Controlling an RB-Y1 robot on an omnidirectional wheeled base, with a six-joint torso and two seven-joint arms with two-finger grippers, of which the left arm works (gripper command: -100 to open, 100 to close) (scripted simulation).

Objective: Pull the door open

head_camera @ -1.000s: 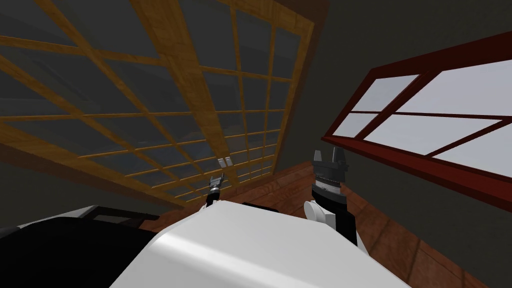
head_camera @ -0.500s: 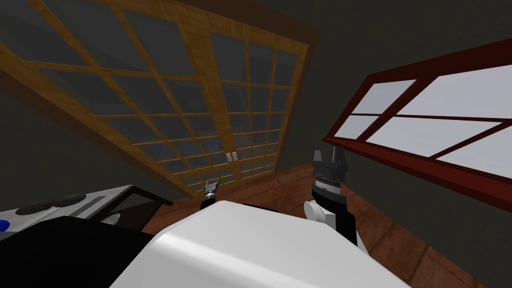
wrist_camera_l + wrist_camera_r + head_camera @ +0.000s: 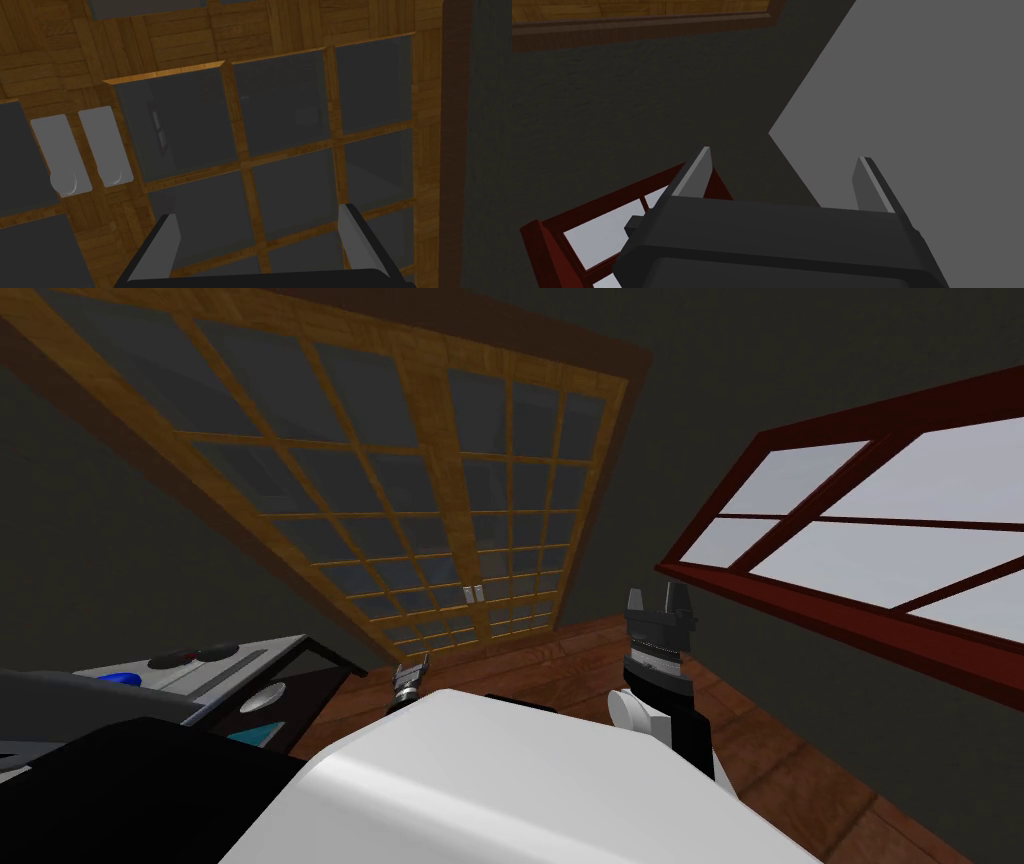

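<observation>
Wooden glazed door (image 3: 240,165) faces the left gripper (image 3: 258,212), spread wide and empty, grey handles (image 3: 105,145) nearby; right gripper (image 3: 785,154) also open and empty, facing the dark wall

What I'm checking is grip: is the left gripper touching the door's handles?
Apart. Left wrist view: the left gripper open before glass panes, the grey handles clear of both fingers.

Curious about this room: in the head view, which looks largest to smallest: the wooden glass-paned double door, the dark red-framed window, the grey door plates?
Largest: the wooden glass-paned double door.
Next: the dark red-framed window, cut off by the picture's edge.
Smallest: the grey door plates.
</observation>
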